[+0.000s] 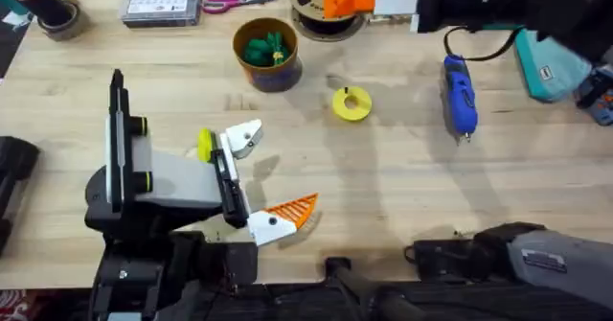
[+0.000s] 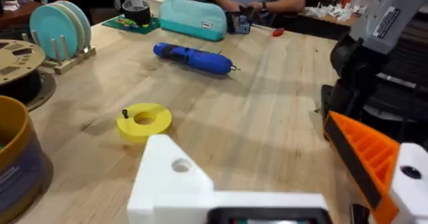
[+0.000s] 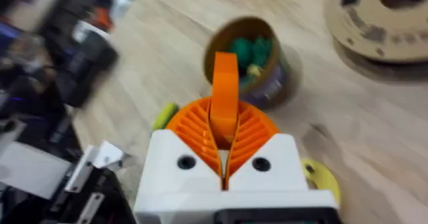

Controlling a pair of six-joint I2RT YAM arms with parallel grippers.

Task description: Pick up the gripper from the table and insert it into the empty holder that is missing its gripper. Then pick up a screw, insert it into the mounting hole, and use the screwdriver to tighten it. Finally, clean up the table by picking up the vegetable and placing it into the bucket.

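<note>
My right gripper (image 3: 224, 120) is shut on the orange ribbed gripper (image 3: 225, 73), which stands up between its orange pads. In the overhead view the right gripper (image 1: 347, 0) hangs high at the back. Low at the front left, my left gripper (image 1: 284, 163) is open. One of its fingers is the bare white holder (image 1: 244, 137) (image 2: 174, 177); the other carries an orange pad (image 1: 295, 208) (image 2: 368, 150). The blue screwdriver (image 1: 460, 93) (image 2: 194, 57) lies to the right. The yellow-green vegetable (image 1: 265, 48) (image 3: 249, 50) lies on the table beside my left gripper. A small dark screw (image 2: 124, 114) stands by a yellow disc (image 1: 351, 103) (image 2: 144, 120).
At the back stand a brown filament spool (image 1: 321, 19), scissors (image 1: 230, 2), a clear parts box (image 1: 161, 3) and a tape roll (image 1: 57, 14). A teal pouch (image 1: 551, 62) lies at the far right. The right arm's base (image 1: 536, 259) fills the front right corner.
</note>
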